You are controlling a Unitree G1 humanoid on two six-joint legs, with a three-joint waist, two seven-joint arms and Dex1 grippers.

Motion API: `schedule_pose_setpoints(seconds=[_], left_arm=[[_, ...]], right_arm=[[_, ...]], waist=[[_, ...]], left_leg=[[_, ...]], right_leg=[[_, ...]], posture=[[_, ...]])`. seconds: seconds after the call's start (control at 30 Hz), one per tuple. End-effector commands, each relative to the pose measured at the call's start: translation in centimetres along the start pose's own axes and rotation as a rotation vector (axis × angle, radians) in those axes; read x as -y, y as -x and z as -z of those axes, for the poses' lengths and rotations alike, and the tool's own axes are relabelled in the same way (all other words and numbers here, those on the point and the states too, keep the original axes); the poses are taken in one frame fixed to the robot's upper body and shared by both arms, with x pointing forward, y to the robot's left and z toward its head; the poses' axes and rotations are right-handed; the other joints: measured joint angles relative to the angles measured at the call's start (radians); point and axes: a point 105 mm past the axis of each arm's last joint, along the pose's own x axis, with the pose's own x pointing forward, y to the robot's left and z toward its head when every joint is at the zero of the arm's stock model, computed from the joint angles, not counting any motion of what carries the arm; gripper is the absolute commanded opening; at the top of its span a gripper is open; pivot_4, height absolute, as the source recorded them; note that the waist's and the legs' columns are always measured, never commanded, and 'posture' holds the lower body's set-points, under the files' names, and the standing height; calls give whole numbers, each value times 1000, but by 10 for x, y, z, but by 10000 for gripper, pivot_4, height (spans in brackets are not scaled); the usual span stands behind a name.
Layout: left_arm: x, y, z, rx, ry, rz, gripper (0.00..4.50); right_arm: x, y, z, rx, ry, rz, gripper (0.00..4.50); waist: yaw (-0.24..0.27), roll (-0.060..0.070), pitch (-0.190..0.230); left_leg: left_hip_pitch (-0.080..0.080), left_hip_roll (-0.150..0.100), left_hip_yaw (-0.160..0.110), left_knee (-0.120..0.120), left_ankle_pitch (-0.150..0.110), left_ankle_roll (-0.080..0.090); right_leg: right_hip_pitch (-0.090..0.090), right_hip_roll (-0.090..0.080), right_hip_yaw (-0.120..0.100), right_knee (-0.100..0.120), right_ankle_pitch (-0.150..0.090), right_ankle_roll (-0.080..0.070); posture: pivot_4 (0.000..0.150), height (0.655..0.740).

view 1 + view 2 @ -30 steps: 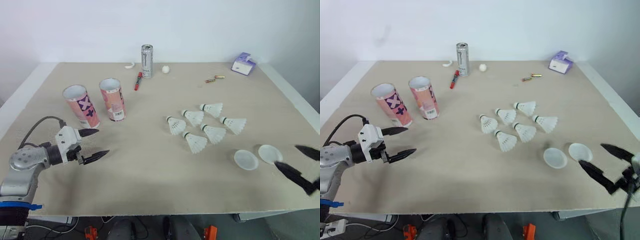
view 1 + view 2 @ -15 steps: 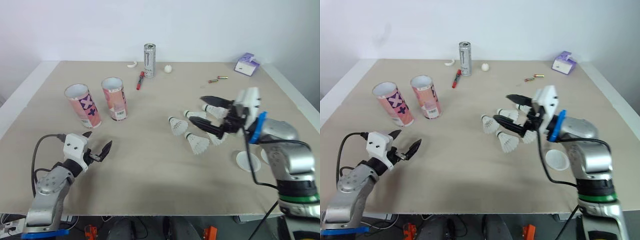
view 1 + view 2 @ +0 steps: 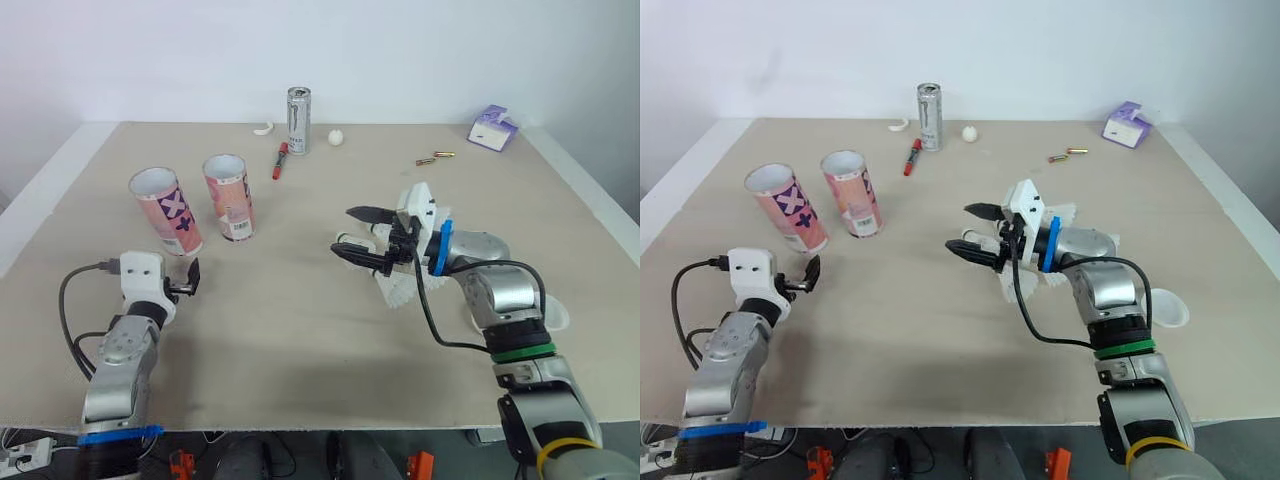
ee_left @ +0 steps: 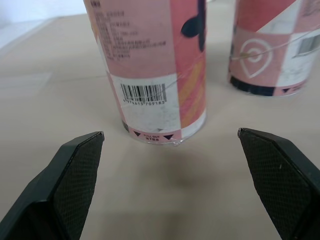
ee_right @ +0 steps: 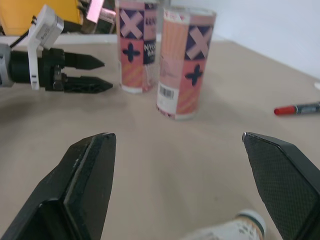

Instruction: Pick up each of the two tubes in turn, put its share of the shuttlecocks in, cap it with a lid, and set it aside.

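Observation:
Two pink patterned tubes stand open-topped and upright at the left: one (image 3: 165, 211) with X marks and one (image 3: 229, 198) to its right. My left gripper (image 3: 187, 278) is open, low on the table just in front of the X-marked tube (image 4: 155, 65), not touching it. My right gripper (image 3: 345, 230) is open over the table's middle and points left toward the tubes (image 5: 186, 62). Several white shuttlecocks (image 3: 398, 290) lie under and behind its wrist, partly hidden. One white lid (image 3: 556, 316) shows right of the right forearm.
Along the far edge are a silver can (image 3: 298, 120), a red marker (image 3: 280, 160), a small white ball (image 3: 334, 138), two batteries (image 3: 435, 157) and a purple box (image 3: 495, 128). The table's front edge runs close under both arms.
My right arm swung from the right edge leftward over the shuttlecocks to the table's middle. My left gripper turned and came up toward the X-marked tube. Both stayed open.

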Motion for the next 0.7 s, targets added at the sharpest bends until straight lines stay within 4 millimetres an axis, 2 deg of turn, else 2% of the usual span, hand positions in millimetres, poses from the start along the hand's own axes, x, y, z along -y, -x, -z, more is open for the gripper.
schedule_pose_setpoints(seconds=[0.03,0.37,0.7], left_arm=[[-6,-10,-14,51,-34,1,45000],[-5,-39,-14,28,-36,35,45000],[-13,-57,-14,21,-65,40,45000]], right_arm=[[2,-4,-13,27,53,-10,43528],[3,-5,-16,39,67,18,43528],[-4,-5,-19,49,62,17,43528]], waist=[[0,0,0],[-1,0,0],[-2,0,0]], left_leg=[[0,0,0,0,0,0],[-1,0,1,0,0,0],[-1,0,0,0,0,0]], right_leg=[[0,0,0,0,0,0],[0,-2,0,0,0,0],[-1,-4,-1,0,1,-1]], posture=[[1500,7400],[1500,7400],[1500,7400]])
